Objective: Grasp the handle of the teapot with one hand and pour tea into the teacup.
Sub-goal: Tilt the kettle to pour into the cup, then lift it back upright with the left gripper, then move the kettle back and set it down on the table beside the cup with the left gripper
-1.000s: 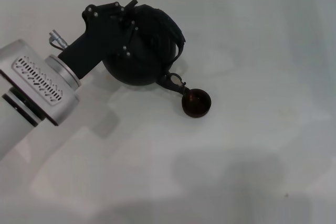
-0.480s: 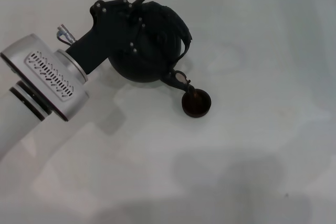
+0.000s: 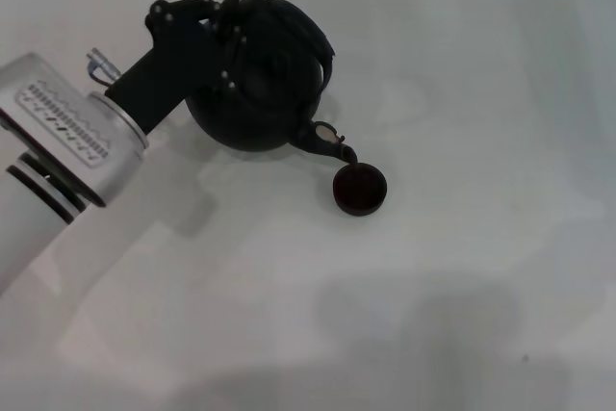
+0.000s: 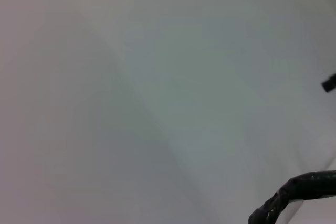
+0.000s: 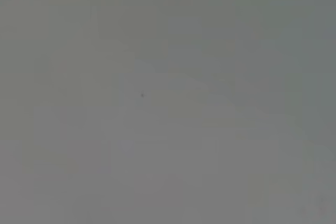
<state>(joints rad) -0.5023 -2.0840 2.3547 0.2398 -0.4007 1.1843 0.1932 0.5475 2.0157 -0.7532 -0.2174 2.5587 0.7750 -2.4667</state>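
Head view, reading from the left: my left arm comes in low across the table, and its black left gripper sits at the top of the teapot, closed around the handle. The fingers themselves are lost against the black pot, so I judge the grip from the fact that the pot hangs tilted from it.

What has changed over the last second: the pot swung toward the cup and tipped harder, and half a second ago its spout hung right over the teacup. Now the arm has pulled the pot back a little to the left and up, so the spout tip sits just at the cup's far rim, not over its middle. The cup has not moved. Its inside now reads as one flat dark disc, where earlier I saw a lighter brown bowl. I take that as tea in the cup, though I cannot see any stream.

My judgement is that the pour is finishing and the pot is being righted.

The left wrist view gives me only bare table and a curved bit of the handle. The right wrist view shows blank surface; the right gripper appears nowhere.
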